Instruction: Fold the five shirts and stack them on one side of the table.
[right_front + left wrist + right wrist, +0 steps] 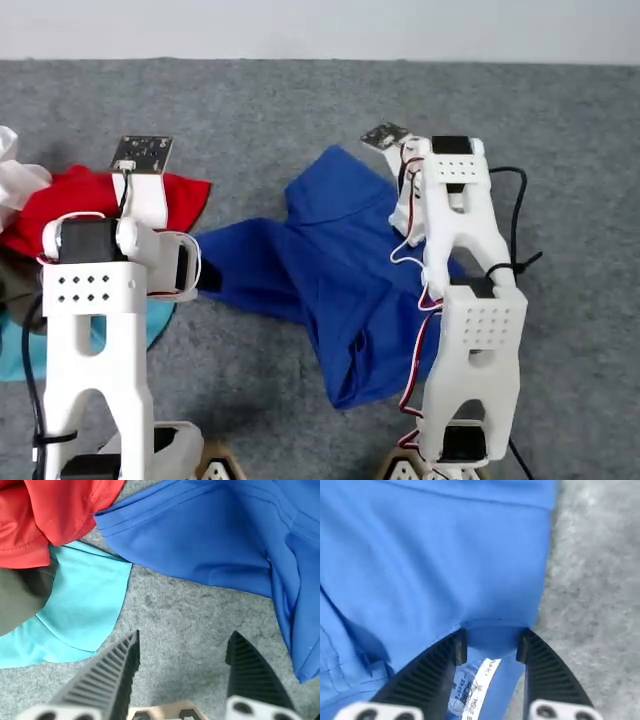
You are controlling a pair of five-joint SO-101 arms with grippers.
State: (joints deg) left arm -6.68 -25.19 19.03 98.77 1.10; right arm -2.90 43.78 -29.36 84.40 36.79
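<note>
Five unfolded shirts on the grey desk (560, 120)
The blue shirt (330, 270) lies spread and rumpled in the middle, with the right end effector part open by its neck label. The others are heaped at one side: the red shirt (70, 195) on top, the white shirt (15, 180) beside it, and the dark shirt (20, 595) and turquoise shirt (75, 610) underneath.

Grey table (560, 110) from above — a crumpled blue shirt (330, 260) sprawls mid-table, the right arm (480, 320) over its right side. At left, the left arm (95, 290) hangs over a red shirt (75, 195) and a teal shirt (15, 350).
</note>
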